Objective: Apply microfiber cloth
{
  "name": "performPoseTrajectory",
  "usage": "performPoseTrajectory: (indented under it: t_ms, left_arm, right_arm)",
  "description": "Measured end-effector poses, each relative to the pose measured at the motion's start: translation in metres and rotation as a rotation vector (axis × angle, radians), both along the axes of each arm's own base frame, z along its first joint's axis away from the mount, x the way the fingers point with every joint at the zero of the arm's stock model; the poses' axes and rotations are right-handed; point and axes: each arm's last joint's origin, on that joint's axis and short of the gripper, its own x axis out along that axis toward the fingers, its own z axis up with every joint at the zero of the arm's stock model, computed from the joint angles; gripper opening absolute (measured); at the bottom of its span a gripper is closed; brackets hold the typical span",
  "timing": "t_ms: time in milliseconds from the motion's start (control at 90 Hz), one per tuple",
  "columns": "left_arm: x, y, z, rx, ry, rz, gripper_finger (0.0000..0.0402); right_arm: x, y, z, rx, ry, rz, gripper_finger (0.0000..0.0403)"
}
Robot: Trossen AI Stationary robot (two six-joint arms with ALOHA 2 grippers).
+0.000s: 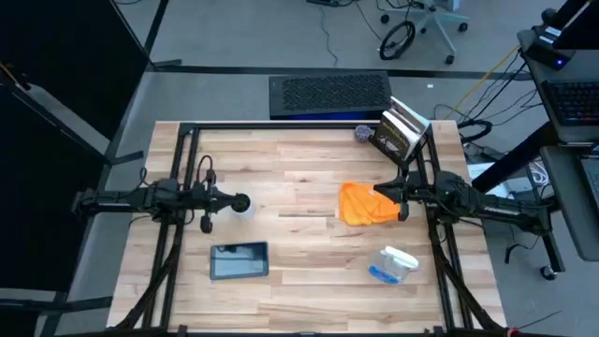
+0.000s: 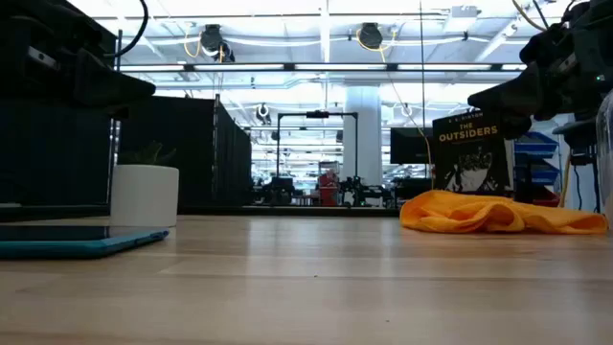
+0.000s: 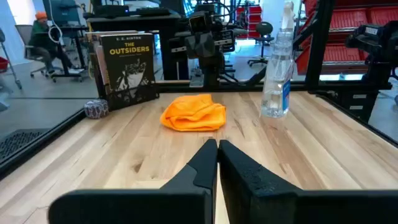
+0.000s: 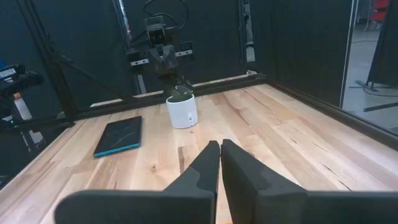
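The tablet lies flat nearest the counter's front edge. Beyond it, toward the book, the orange cloth sits crumpled, no clear long axis. The right pincer, fingers together, hovers at its edge; the left pincer, also closed, waits by the white cup.

A light wooden table is seen. On it are laid a crumpled orange microfiber cloth, a dark tablet, a clear spray bottle standing upright, a white pot, an upright book and a small grey ball.
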Motion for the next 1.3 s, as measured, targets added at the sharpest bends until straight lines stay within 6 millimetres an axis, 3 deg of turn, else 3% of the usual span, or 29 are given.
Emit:
performPoseTrajectory:
  t_ms: [1300]
  left_arm:
    - [0.0001, 0.0006, 0.0040, -0.004, -0.041, 0.022, 0.0000]
  right_arm:
    - [0.0000, 0.0000, 0.0000, -0.011, 0.002, 0.000, 0.0000]
